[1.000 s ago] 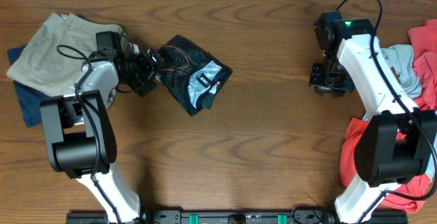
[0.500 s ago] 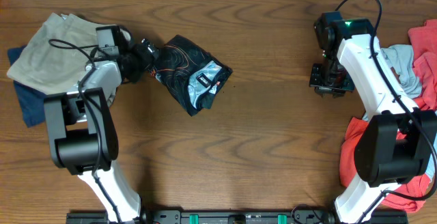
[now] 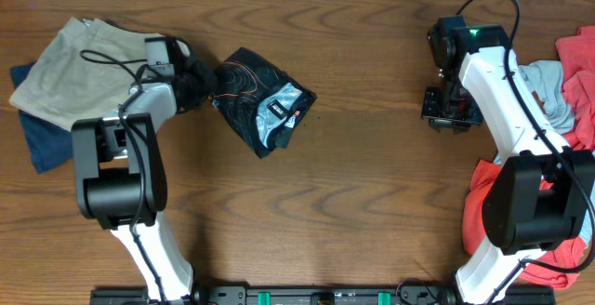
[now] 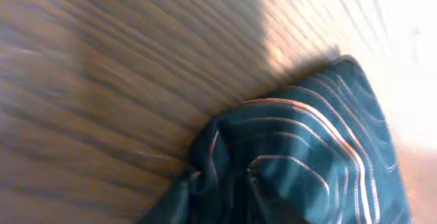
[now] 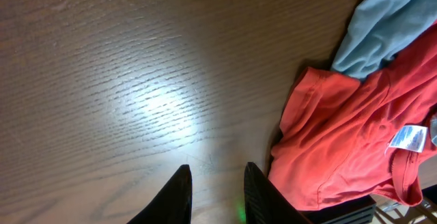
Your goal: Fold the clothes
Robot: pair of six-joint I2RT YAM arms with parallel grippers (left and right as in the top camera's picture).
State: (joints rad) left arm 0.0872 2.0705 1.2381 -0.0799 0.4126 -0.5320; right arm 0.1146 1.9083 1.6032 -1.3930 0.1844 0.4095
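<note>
Black T-shirt (image 3: 263,100) at left end effector (image 3: 201,84)

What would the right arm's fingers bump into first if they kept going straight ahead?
Probably the bare brown wooden table: the right arm's fingers point straight at it, and the coral-red shirt lies off to the side. Depth is hard to judge.

Open table in the middle, cloth at both ends

The wide bare stretch of table (image 3: 372,184) between the black T-shirt (image 3: 263,100) and the right hand (image 3: 450,112) is free to cross. A beige garment (image 3: 70,63) over a navy cloth (image 3: 37,147) crowds the left end. The coral-red shirt (image 5: 341,135) and blue-grey shirt (image 5: 389,26) crowd the right.
</note>
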